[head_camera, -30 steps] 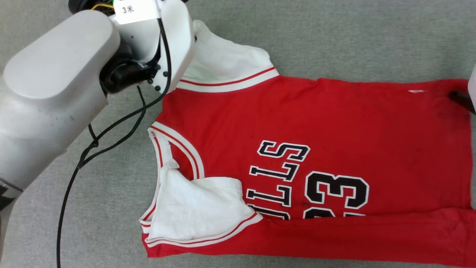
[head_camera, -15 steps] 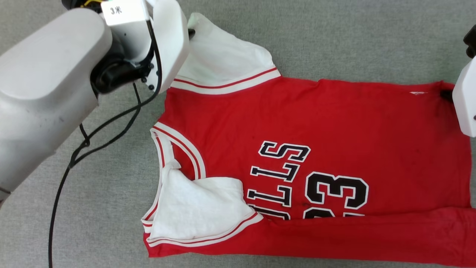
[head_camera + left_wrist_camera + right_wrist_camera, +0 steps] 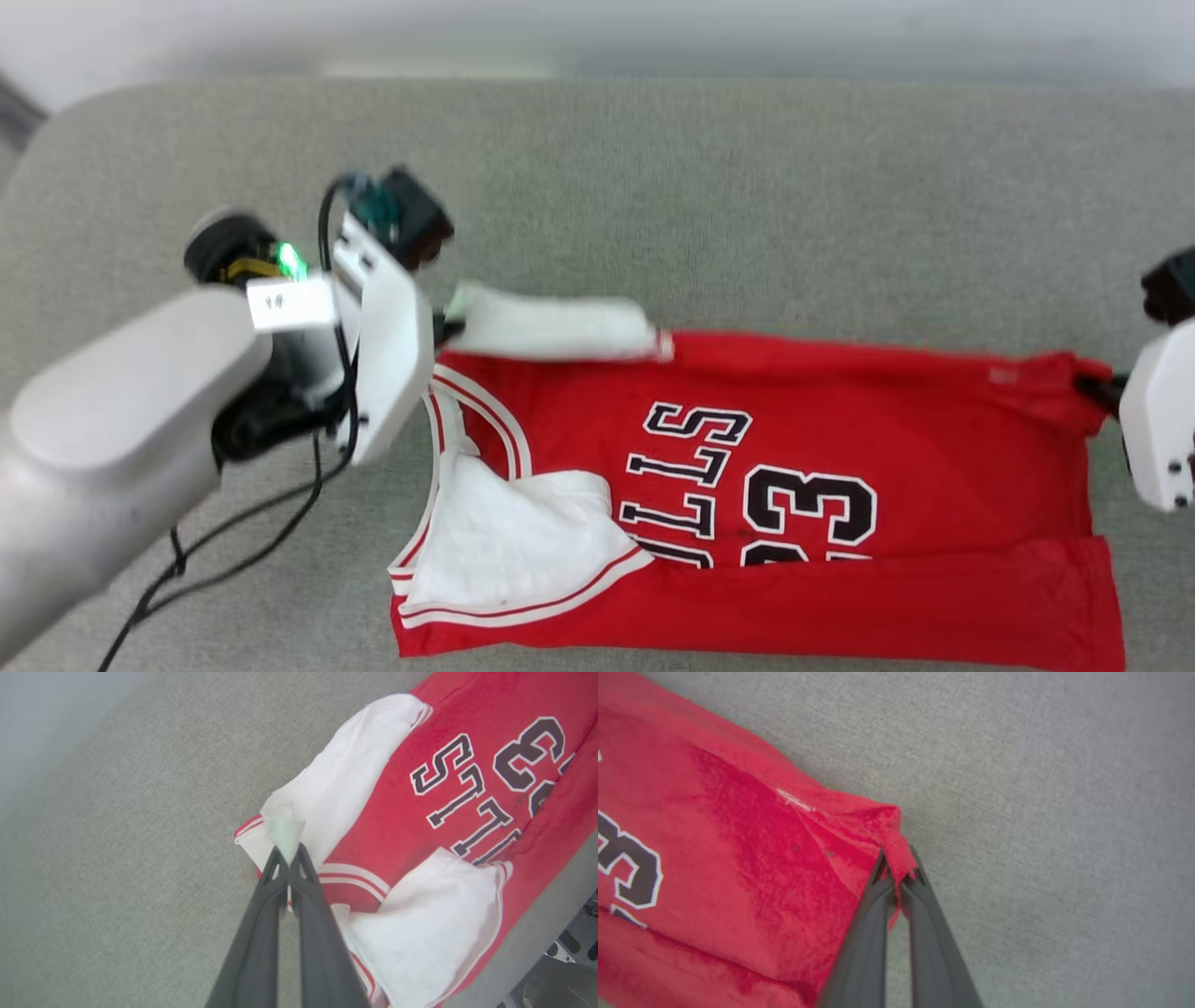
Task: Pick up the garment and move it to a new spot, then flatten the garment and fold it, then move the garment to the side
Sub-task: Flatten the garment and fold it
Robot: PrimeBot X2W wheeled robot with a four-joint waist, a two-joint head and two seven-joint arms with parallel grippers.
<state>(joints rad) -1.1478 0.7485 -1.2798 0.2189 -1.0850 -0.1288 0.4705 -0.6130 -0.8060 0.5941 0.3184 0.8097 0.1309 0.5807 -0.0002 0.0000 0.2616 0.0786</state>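
The garment (image 3: 822, 439) lies on a grey cloth-covered surface (image 3: 709, 187), with its collar end toward the robot's left and its hem toward the right. The near long edge is folded over the front and covers the lower part of the lettering and of the number 23. The near sleeve (image 3: 518, 541), white, lies turned onto the red front. The far sleeve (image 3: 551, 327) is at the far edge.

The left wrist view shows the grip clearly. The left gripper (image 3: 288, 856) has its two dark fingers pressed together on a small pinch of white fabric at the corner of the far sleeve, just beside the striped trim. In the head view the pale wrist housing covers most of this place. That view shows a black cable (image 3: 243, 532) hanging under the left arm.

In the right wrist view the right gripper (image 3: 900, 879) is closed on the far red corner of the hem. A little fabric stands up between the tips, and creases run from it. In the head view this pinch is too small to judge.
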